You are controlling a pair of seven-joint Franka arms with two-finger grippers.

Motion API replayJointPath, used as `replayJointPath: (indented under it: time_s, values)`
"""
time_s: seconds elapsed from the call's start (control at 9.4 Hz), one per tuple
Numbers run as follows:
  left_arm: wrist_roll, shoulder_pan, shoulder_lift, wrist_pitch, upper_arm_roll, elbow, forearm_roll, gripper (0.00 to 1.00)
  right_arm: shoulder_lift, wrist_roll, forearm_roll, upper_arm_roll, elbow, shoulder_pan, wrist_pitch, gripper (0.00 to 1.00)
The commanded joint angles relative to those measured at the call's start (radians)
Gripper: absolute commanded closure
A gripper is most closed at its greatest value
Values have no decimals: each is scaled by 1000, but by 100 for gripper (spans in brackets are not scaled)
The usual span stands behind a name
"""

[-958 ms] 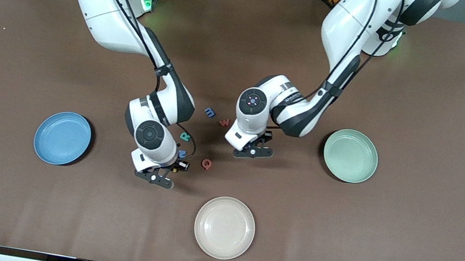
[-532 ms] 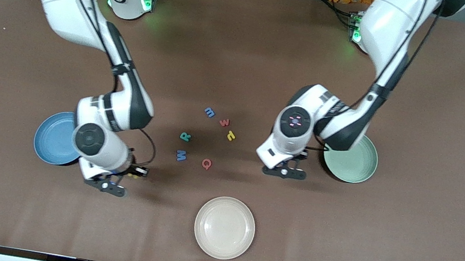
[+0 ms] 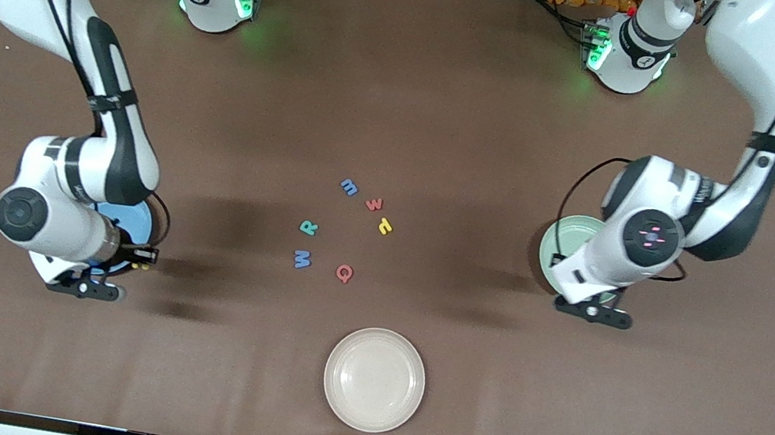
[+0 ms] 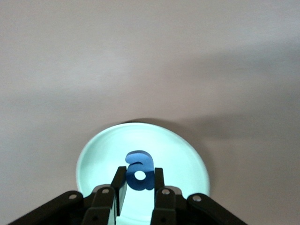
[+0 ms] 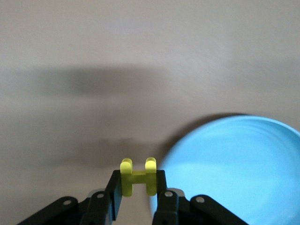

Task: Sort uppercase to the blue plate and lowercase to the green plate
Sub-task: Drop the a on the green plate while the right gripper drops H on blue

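My left gripper (image 4: 137, 185) is clamped on the blue a (image 4: 139, 169) and hangs over the green plate (image 4: 187, 161) at the left arm's end of the table. My right gripper (image 5: 138, 187) is pinched on the yellow H (image 5: 137, 176), hanging over the table just beside the rim of the blue plate (image 5: 243, 164) at the right arm's end. Mid-table I see the blue m (image 3: 349, 187), red w (image 3: 374, 204), yellow y (image 3: 385, 227), green R (image 3: 309, 228), blue M (image 3: 302, 259) and red Q (image 3: 344, 273) lying loose. The cream plate (image 3: 374, 379) sits nearest the front camera.
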Motion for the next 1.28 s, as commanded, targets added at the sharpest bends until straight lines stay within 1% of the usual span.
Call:
replayJointPath:
  time_s: [0.0,0.11,0.21,0.32,0.43,0.64,0.75,0.85,0.96,1.17]
  values:
    - [20,58,-49,243,-20,-215,12,100,-81,-161,2,16,-125,-108,26,100]
    - [0,58,-43,244,-22,-221,-3,100,-81,-203,2,16,-130,-135,25,100]
    - [-15,49,-39,249,-25,-241,-50,100,-78,-205,2,16,-128,-141,19,55]
    - [-22,46,-42,249,-26,-251,-61,96,-76,-202,2,16,-128,-141,22,1]
    - [-38,46,-42,247,-36,-257,-63,1,-76,-194,2,16,-127,-133,17,0]
    - [-48,43,-43,241,-48,-248,-63,0,-76,-162,4,17,-122,-98,17,0]
    - [-61,29,-39,241,-48,-237,-66,0,-73,-97,4,17,-117,-60,23,0]
    - [-127,-5,-24,241,-48,-205,-66,0,-70,-17,4,17,-107,-11,26,0]
    - [-241,-70,5,239,-46,-153,-66,0,-65,70,8,17,-93,40,26,0]
    - [-464,-184,112,239,-46,5,-65,0,-44,219,16,19,-62,141,28,0]
